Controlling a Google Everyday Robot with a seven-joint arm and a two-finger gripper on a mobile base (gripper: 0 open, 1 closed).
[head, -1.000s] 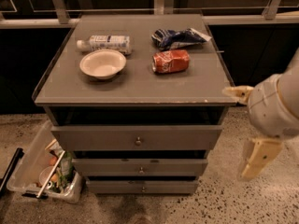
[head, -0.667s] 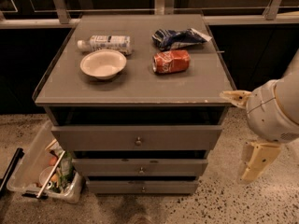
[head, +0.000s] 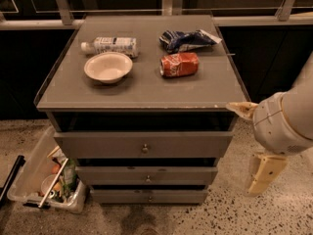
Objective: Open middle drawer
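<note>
While the camera view looks down on a grey cabinet [head: 146, 93] of 3 drawers, the gripper [head: 244, 148] hangs off the cabinet's right side, clear of all the drawer fronts. Its 2 cream fingers [head: 264, 173] are spread well apart and hold nothing. 1 of them points left and reaches the right front corner of the cabinet top; whether it touches that corner cannot be told. The other points down toward the speckled floor [head: 274, 214]. The pale, rounded arm [head: 286, 121] comes in from the right edge.

The middle drawer [head: 112, 174] is the second front down, below the top drawer [head: 98, 144] and above the bottom drawer [head: 117, 196]. Its front stands upright and looks pushed in, with a dark gap above it. A small round knob [head: 148, 178] sits at the centre of the front, well apart from the gripper.

On the cabinet top lie 4 things. A plastic bottle [head: 110, 45] rests on its side at the back left, and a white bowl [head: 108, 66] stands just in front of it. A blue bag [head: 188, 39] lies at the back right, and a red can [head: 180, 64] lies on its side just in front of that.

On the floor to the left of the cabinet stands a clear bin [head: 29, 180] with mixed items inside. A metal rail [head: 58, 1] runs behind the cabinet.
</note>
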